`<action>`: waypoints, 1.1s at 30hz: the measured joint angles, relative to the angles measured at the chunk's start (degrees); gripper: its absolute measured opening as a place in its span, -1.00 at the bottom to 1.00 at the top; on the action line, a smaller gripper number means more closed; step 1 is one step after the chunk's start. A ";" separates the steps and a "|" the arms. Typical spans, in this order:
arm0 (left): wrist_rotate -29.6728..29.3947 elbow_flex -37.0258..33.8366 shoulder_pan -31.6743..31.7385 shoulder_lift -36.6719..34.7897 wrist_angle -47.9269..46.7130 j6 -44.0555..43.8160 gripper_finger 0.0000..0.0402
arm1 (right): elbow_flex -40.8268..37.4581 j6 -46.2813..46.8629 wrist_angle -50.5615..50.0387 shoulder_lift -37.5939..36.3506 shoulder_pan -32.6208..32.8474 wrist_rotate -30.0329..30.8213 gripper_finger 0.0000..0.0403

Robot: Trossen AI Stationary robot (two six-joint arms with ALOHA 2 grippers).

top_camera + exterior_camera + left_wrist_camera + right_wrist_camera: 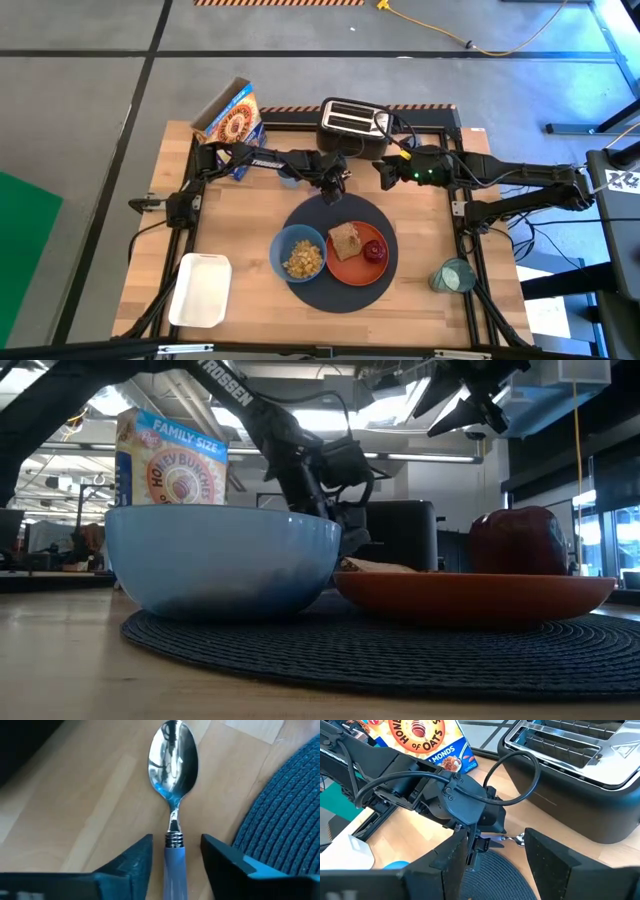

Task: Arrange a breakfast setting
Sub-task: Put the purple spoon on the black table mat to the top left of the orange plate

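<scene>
A metal spoon (pixel 172 765) with a pale blue handle (pixel 175 870) lies flat on the wood beside the far edge of the dark round placemat (pixel 340 290). My left gripper (pixel 332 192) points down over it, open, one finger on each side of the handle with gaps showing. On the placemat stand a blue bowl (pixel 299 254) with cereal and an orange plate (pixel 362 268) bearing a brown toast slice (pixel 345 240) and a small red fruit (pixel 374 250). A teal glass (pixel 453 276) stands at the table's right edge. My right gripper (pixel 383 180) is open and empty, above the table near the toaster.
A black toaster (pixel 352 122) stands at the far edge, right behind both grippers. A cereal box (pixel 230 120) stands at the far left. A white rectangular tray (pixel 200 290) lies at the near left. Bare wood shows to the left and right of the placemat.
</scene>
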 joint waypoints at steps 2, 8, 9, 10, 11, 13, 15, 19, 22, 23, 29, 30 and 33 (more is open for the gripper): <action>0.42 0.00 0.00 0.02 -0.04 0.02 -0.31 | -0.01 0.00 0.00 0.00 0.00 0.00 -0.06; 1.25 0.00 -0.76 0.02 0.20 3.94 -0.72 | -0.02 0.03 0.05 0.00 0.00 0.00 -0.06; 1.35 0.00 -1.04 0.02 0.25 4.79 -0.77 | 0.00 0.03 0.01 0.00 0.00 0.01 -0.06; 1.49 0.00 -1.25 0.01 0.28 5.62 -0.79 | 0.30 0.03 -0.39 0.00 0.00 0.01 -0.06; 1.56 0.00 -1.45 -0.11 0.19 6.07 -0.79 | 0.66 -0.02 -0.46 0.01 0.00 0.04 -0.06; 1.53 -0.02 -1.81 -0.53 -0.44 6.22 -0.79 | 1.53 -0.31 -0.39 0.01 0.00 0.52 -0.06; 1.10 -0.07 -2.08 -1.33 -0.55 6.25 -0.79 | 2.33 -1.40 -0.33 -0.31 0.00 1.24 -0.06; 0.20 3.95 -2.32 -1.84 -7.09 7.05 -0.78 | 3.36 -2.60 -0.41 -0.97 0.00 2.13 -0.06; -0.59 8.51 -2.86 -2.15 -12.42 8.91 -0.77 | 3.50 -2.69 -1.19 -1.72 0.00 2.05 -0.06; -0.60 10.12 -3.22 -2.17 -14.89 9.11 -0.77 | 3.50 -2.69 -2.24 -1.91 0.02 1.99 -0.06; 2.96 14.56 -7.74 -2.32 -25.00 11.84 -0.76 | 3.50 -0.89 -9.36 -4.58 0.02 1.52 -0.06; 3.03 13.97 -8.86 -2.32 -25.00 12.61 -0.76 | 3.50 -0.83 -10.77 -5.11 0.03 1.57 -0.06; 3.34 11.76 -11.69 -2.23 -23.45 13.72 -0.76 | 3.50 -0.24 -12.38 -6.81 0.02 2.06 -0.06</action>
